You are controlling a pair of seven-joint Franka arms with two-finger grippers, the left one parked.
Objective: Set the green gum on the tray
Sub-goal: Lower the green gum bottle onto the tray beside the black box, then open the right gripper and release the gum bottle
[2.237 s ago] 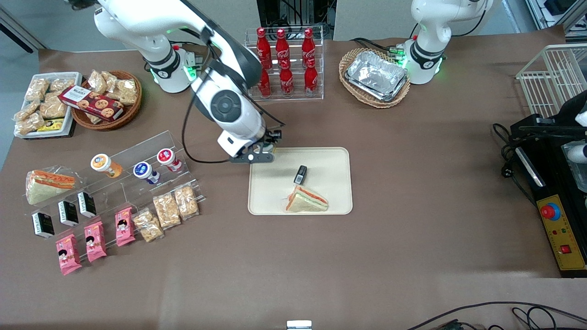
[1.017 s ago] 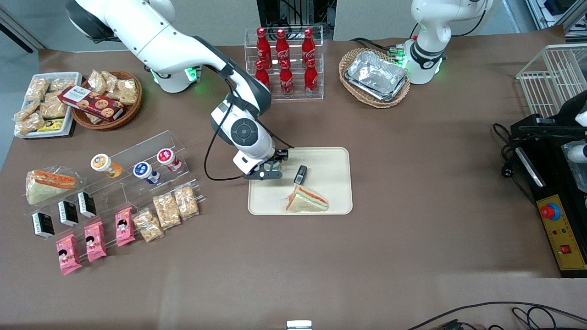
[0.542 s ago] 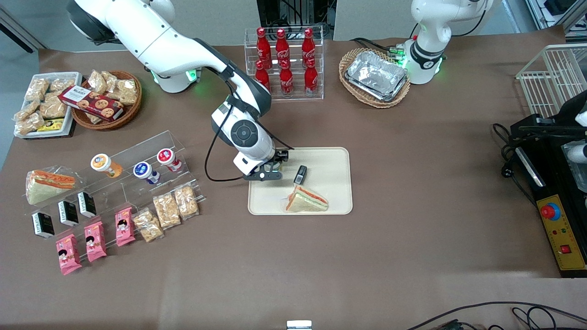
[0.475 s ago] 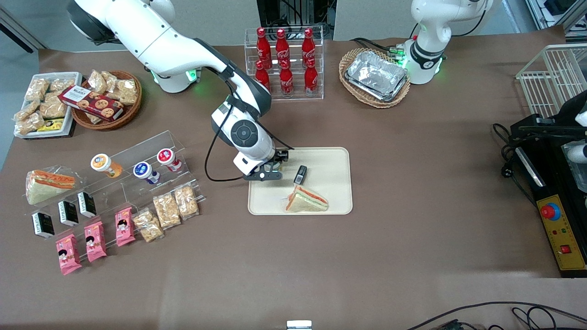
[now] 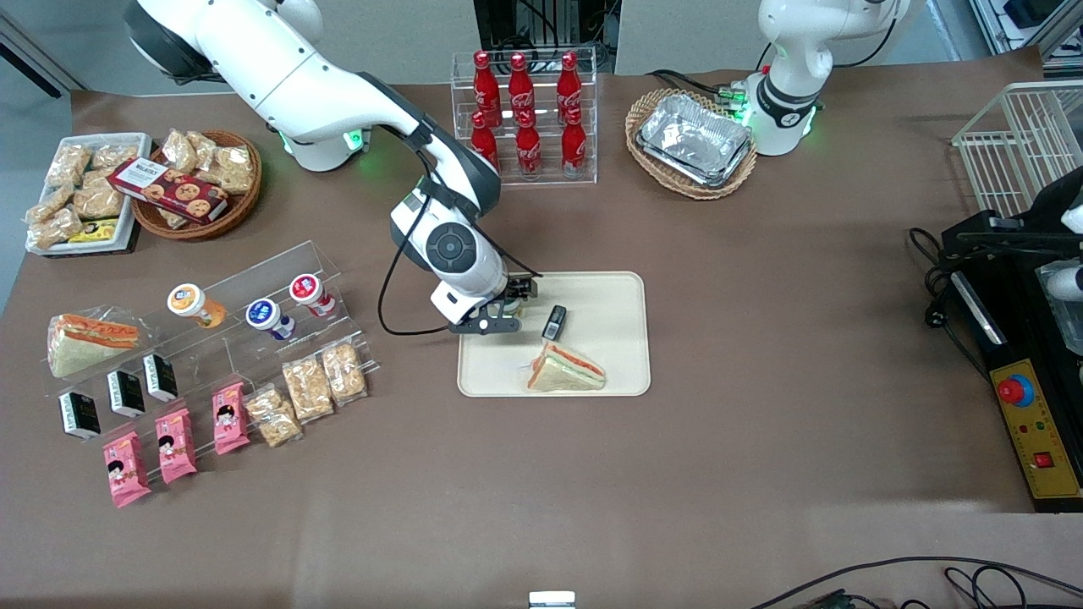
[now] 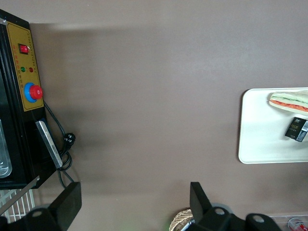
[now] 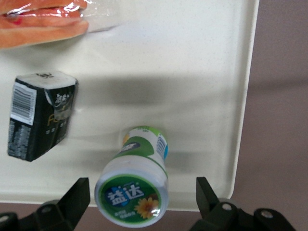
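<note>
The green gum (image 7: 131,197), a small bottle with a green-and-white lid and a green and yellow body, stands on the cream tray (image 7: 192,72) close to its rim. My right gripper (image 7: 140,191) is open. Its fingers stand on either side of the bottle with a gap on each side. In the front view the gripper (image 5: 506,309) hangs low over the tray (image 5: 605,292) at its edge toward the working arm's end, and it hides the gum.
A small black box (image 5: 554,322) and a wrapped sandwich (image 5: 565,370) lie on the tray, near the gum. An acrylic rack with orange-, blue- and red-lidded bottles (image 5: 254,309) stands toward the working arm's end. A cola bottle rack (image 5: 525,118) is farther from the camera.
The gripper came from the tray's corner farthest from the camera, moved nearer to the camera and went down low over the tray. In the last half second it hardly moved.
</note>
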